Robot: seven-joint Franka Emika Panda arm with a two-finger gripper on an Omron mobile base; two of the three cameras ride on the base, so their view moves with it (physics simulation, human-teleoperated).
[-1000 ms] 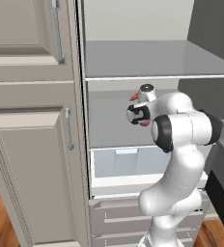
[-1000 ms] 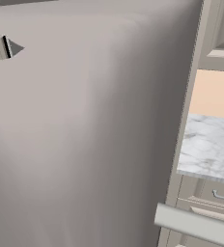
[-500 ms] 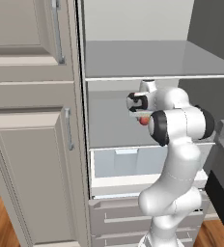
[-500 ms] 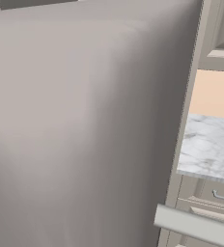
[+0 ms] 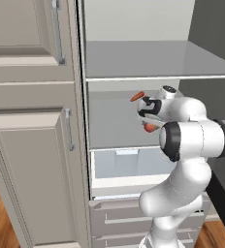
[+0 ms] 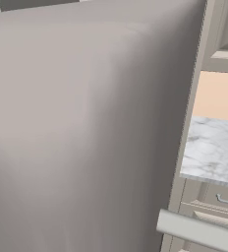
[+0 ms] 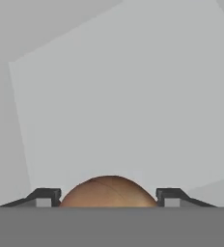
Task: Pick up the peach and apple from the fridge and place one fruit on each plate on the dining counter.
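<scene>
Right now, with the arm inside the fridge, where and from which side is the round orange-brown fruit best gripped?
Grip it across its widest middle, apparently from above, with one finger on each flank. The round orange-brown fruit is smooth and evenly curved with no handle, so opposite sides give the steadiest hold. The end effector already sits astride it that way.
</scene>
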